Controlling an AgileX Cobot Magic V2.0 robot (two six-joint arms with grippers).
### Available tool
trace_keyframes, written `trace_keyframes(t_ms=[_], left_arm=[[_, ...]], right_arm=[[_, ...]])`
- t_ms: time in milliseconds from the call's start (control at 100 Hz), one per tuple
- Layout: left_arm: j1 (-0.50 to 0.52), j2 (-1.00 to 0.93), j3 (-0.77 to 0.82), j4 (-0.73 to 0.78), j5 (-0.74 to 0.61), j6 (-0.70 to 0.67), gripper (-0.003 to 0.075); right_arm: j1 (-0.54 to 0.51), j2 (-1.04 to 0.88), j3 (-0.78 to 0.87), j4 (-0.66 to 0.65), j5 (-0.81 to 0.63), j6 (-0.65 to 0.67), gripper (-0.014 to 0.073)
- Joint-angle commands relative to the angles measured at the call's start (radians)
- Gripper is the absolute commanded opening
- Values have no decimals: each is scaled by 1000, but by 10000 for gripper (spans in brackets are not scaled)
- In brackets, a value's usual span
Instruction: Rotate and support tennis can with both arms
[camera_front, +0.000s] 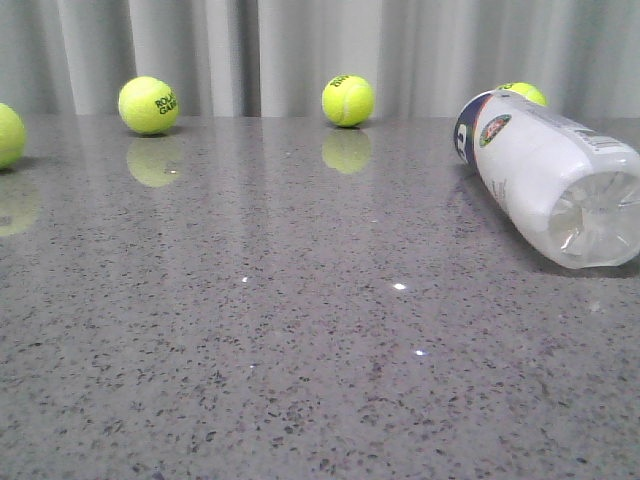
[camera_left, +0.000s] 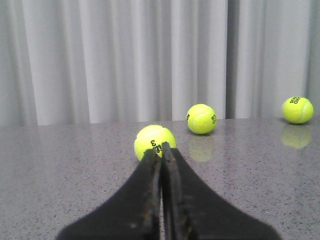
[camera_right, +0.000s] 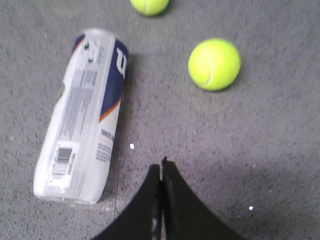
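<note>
The can lay on its side at the right of the table, clear base toward the robot, so nothing had yet been turned or propped. The right gripper hung above the table just beside it, jaws pressed together and empty. The left gripper, likewise closed on nothing, pointed at a ball well away from the can; I judged neither arm ready to support it.

tennis can white, navy panel | balls yellow-green | table speckled grey
</note>
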Motion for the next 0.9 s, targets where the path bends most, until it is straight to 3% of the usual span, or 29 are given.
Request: trace_keyframes(t_ms=[0, 200, 260, 570, 720, 890], left_arm=[[-2, -36, 47, -2, -81, -8, -21], [-2, -36, 47, -2, -81, -8, -21], [-2, -36, 47, -2, -81, -8, -21], [-2, -36, 47, -2, -81, -8, -21], [-2, -36, 47, -2, -81, -8, -21], [-2, -36, 47, -2, -81, -8, -21]], right_arm=[[-5, 15, -35, 17, -31, -4, 120], [-5, 20, -35, 18, -13, -4, 572], [-5, 20, -35, 18, -14, -4, 669], [-2, 49, -54, 76, -64, -54, 642], [14, 136, -103, 164, -72, -111, 642], [72, 263, -152, 171, -86, -111, 642]])
